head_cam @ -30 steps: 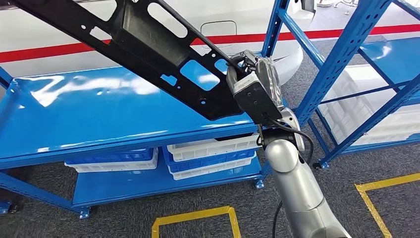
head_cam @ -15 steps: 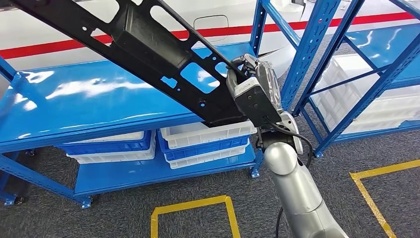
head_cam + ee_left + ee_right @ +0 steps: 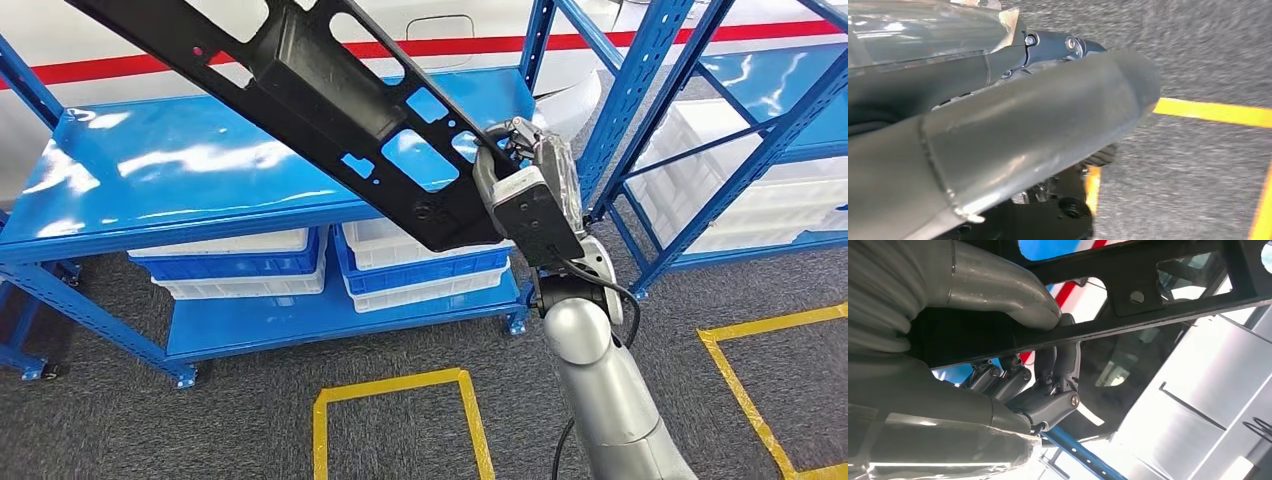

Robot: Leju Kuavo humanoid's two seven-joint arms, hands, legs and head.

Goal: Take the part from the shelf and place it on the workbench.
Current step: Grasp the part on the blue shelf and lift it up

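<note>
A long black part (image 3: 330,100) with several cut-outs runs from the upper left of the head view down to my right hand (image 3: 525,190). That hand grips its lower end. The part hangs tilted above the blue workbench top (image 3: 200,170), apart from it. In the right wrist view the thumb lies on one side of the part's black bar (image 3: 1148,310), and the right hand's (image 3: 1048,390) dark fingers curl around the other side. My left hand (image 3: 1038,125) hangs over grey carpet, holding nothing, its thick thumb stretched out.
White and blue crates (image 3: 420,270) sit on the workbench's lower level. A tall blue rack (image 3: 650,90) with white bins stands to the right, close to my right arm. Yellow tape outlines (image 3: 390,390) mark the grey carpet in front.
The whole picture has shifted, so the camera has moved; more of the workbench's left end now shows. My right hand keeps its grip on the black part.
</note>
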